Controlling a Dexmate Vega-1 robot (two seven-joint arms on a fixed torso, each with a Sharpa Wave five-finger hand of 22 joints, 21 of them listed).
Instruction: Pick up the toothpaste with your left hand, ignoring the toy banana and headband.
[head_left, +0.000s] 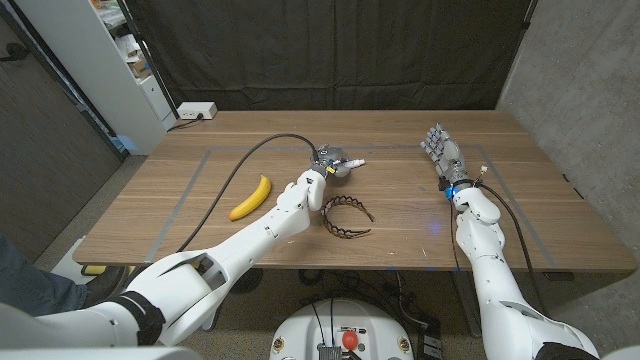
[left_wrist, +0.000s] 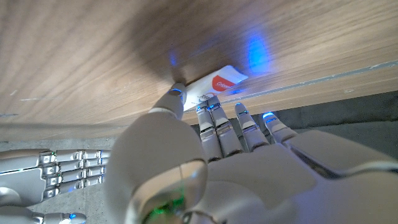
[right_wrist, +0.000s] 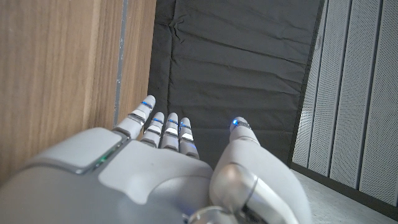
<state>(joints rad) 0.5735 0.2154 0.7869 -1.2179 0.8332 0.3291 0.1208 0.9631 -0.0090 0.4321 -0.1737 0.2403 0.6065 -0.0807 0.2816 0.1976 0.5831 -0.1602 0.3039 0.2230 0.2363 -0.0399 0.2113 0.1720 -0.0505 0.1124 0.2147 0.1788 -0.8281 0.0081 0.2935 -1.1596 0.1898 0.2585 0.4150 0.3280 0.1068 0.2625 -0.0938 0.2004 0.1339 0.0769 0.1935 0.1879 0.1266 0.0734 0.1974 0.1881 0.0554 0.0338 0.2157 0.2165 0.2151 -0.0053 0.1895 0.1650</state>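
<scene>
The toothpaste (left_wrist: 219, 83), a white tube with a red logo, lies on the wooden table (head_left: 400, 235) near its middle. Its cap end (head_left: 354, 161) sticks out from under my left hand (head_left: 331, 162). That hand (left_wrist: 205, 155) is down on the tube, with the thumb (left_wrist: 176, 94) against one side and the fingertips (left_wrist: 213, 107) on the other, pinching it at table level. My right hand (head_left: 443, 150) stands at the right with its fingers apart and holds nothing. The right wrist view shows that right hand (right_wrist: 168, 168) beside the table's edge.
A yellow toy banana (head_left: 251, 197) lies to the left of my left forearm. A dark toothed headband (head_left: 346, 216) lies just in front of the left hand. A black cable (head_left: 240, 165) curves over the table's left part. Taped lines mark a rectangle on the tabletop.
</scene>
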